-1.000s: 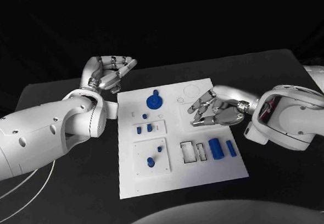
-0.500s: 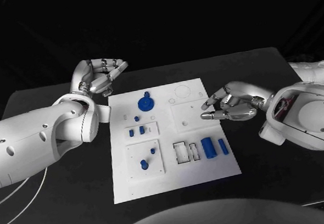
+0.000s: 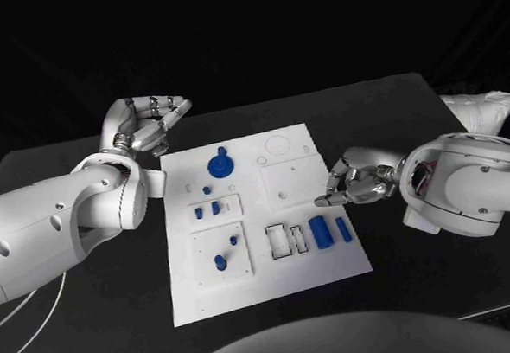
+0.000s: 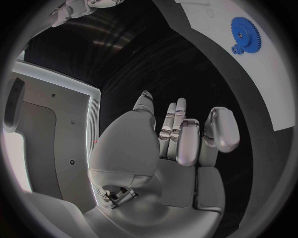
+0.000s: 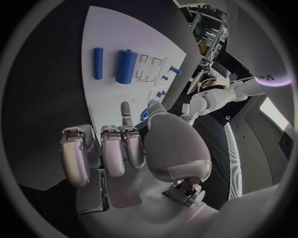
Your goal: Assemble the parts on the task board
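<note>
Both hands' fingers curled; right hand (image 3: pixel 354 180) overlaps task board (image 3: pixel 263 286) edge

Setting: a robotics laboratory or test cell. A black table (image 3: pixel 411 114) was set against a wholly black backdrop, with a white task board (image 3: pixel 298 167) laid at its centre. White cables (image 3: pixel 21 310) were trailed across the tabletop. Metal racking (image 5: pixel 208 25) was glimpsed beyond the table in the right wrist view.

Black table (image 3: pixel 87 337), pale cables (image 3: pixel 22 323).
</note>
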Robot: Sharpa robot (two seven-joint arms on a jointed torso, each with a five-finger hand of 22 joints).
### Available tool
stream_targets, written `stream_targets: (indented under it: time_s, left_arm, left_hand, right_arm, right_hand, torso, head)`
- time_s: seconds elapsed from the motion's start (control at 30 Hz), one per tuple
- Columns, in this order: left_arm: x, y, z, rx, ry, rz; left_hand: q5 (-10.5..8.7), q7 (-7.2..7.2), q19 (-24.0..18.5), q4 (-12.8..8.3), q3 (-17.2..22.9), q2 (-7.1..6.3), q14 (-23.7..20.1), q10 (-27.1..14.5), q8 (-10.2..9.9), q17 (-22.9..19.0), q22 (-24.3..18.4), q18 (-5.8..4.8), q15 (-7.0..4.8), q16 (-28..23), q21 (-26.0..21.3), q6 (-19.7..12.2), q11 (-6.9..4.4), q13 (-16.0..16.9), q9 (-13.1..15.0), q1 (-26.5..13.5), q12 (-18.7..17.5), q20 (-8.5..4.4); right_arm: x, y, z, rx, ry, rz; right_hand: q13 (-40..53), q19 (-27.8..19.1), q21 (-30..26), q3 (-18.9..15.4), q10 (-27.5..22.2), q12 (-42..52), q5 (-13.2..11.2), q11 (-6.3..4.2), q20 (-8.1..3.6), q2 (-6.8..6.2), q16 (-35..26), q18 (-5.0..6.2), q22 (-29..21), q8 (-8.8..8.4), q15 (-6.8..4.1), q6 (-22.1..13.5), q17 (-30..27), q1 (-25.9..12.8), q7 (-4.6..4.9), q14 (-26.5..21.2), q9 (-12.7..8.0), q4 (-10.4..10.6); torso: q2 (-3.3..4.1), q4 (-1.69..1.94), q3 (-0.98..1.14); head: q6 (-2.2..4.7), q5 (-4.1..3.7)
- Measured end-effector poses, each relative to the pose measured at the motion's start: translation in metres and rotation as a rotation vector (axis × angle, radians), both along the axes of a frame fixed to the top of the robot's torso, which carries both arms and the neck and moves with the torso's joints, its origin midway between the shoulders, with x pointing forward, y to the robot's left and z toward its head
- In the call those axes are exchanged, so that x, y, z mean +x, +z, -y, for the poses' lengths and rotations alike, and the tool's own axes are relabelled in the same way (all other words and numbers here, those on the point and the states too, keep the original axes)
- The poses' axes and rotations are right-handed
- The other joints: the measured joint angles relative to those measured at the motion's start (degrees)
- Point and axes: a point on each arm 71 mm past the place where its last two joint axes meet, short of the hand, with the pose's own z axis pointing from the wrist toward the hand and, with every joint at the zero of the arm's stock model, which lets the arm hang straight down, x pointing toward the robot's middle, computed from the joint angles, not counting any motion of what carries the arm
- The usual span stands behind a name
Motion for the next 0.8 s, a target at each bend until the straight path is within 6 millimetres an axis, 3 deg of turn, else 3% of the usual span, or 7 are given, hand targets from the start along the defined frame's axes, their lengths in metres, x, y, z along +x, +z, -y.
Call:
stream_targets:
  time_s: [0.27, 0.8]
  left_arm:
    - [0.000, 0.000, -0.001, 0.000, 0.001, 0.000]
    - [0.000, 0.000, -0.002, 0.000, 0.000, -0.002]
  left_hand:
    - [0.00, 0.00, 0.0, 0.0, 0.0, 0.00, 0.0, 0.0, 0.0, 0.0, 0.0, 0.00, 0.00, 0.0, 0.0, 0.0, 0.00, 0.0, 0.0, 0.0, 0.0, 0.00]
    - [0.00, 0.00, 0.0, 0.0, 0.0, 0.00, 0.0, 0.0, 0.0, 0.0, 0.0, 0.00, 0.00, 0.0, 0.0, 0.0, 0.00, 0.0, -0.1, 0.0, 0.0, 0.00]
  right_arm:
    - [-0.003, -0.010, -0.009, -0.113, 0.020, -0.032]
    - [-0.005, -0.024, -0.021, -0.205, 0.057, -0.081]
  right_hand:
    - [0.0, 0.1, 0.4, 0.4, 0.0, 0.0, 1.1, 0.00, -0.25, -0.85, 0.0, 0.00, 0.0, 0.78, -0.39, -1.0, 0.0, -1.9, -0.38, 0.0, 2.6, 0.4]
    - [0.0, 0.1, 0.4, 1.0, 0.0, 0.0, 1.0, 0.01, -0.66, -0.90, 0.0, 0.00, 0.0, 0.42, -0.39, -2.4, 0.0, -2.4, 0.20, 0.0, 3.6, 0.5]
  torso:
    - [0.00, -0.01, 0.01]
    - [0.04, -0.04, 0.08]
  head:
    - [0.00, -0.16]
    - [0.00, 0.53]
